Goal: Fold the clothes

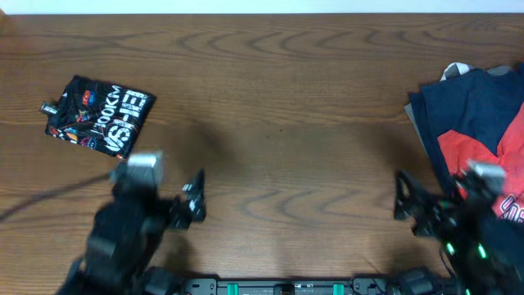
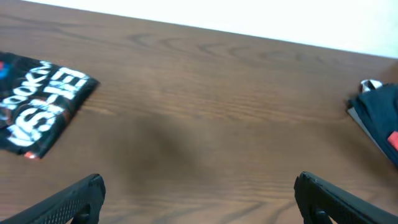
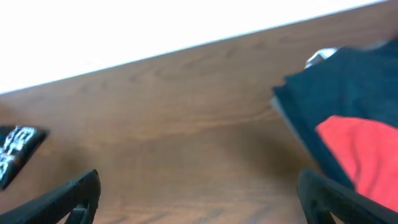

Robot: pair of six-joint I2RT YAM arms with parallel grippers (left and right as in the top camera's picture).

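Note:
The black jersey lies folded into a small square at the far left of the table, white lettering and colourful logos facing up. It also shows in the left wrist view and at the left edge of the right wrist view. My left gripper is open and empty, near the front edge, to the right of and nearer than the jersey. My right gripper is open and empty near the front right, just left of a pile of clothes.
A pile of navy and red garments lies at the right edge of the wooden table, with a grey piece beneath; it shows in the right wrist view too. A cable runs at the front left.

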